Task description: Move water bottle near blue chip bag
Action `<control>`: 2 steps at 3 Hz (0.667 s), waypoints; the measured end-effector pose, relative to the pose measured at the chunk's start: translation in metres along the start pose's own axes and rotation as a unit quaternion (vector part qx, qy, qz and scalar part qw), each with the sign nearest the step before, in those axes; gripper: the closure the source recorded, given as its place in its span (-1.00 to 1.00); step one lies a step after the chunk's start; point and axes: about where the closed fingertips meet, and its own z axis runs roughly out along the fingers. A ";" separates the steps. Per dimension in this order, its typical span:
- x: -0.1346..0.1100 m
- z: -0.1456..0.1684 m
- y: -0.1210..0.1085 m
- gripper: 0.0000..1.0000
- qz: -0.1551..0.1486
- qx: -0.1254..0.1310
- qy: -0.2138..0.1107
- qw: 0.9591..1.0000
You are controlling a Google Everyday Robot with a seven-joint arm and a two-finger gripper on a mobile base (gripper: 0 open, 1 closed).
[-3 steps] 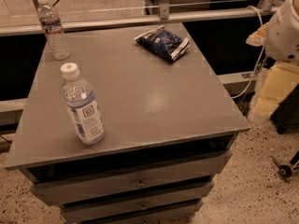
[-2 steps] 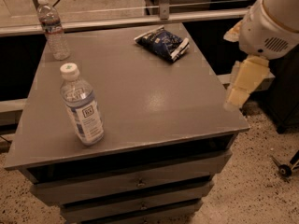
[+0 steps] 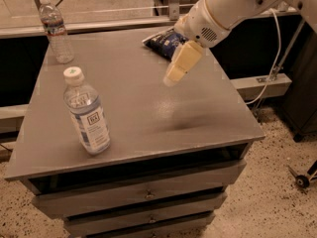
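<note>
grey flat-topped desk (image 3: 148,108) with drawers along its near face, standing on speckled floor.

slim clear ribbed plastic water bottle (image 3: 55,31), white cap, narrow label with red: upright at the far left corner of the desk, close to the far edge. nothing touches it.

small dark blue foil blue chip bag (image 3: 163,41), white print: lying flat at the far side of the desk, right of centre. its right part is hidden behind the robot's arm. it is well apart from the water bottle, with most of the desk's width between them.

wider clear bottle with a large blue-and-white label (image 3: 86,113), white cap: upright near the near left edge, leaning slightly in this view.

white robot arm (image 3: 223,9) comes in from the far right. its cream-coloured end effector (image 3: 171,79) points down and left, hanging above the desk just on the near side of the blue chip bag. it holds nothing. it is wide open. a soft shadow lies on the desk below it.

white cable (image 3: 267,58) hangs off the right of the desk.
</note>
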 end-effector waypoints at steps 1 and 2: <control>0.000 0.000 0.000 -1.00 0.000 0.000 0.000 1.000; -0.007 0.006 -0.003 -1.00 -0.003 0.003 -0.015 1.000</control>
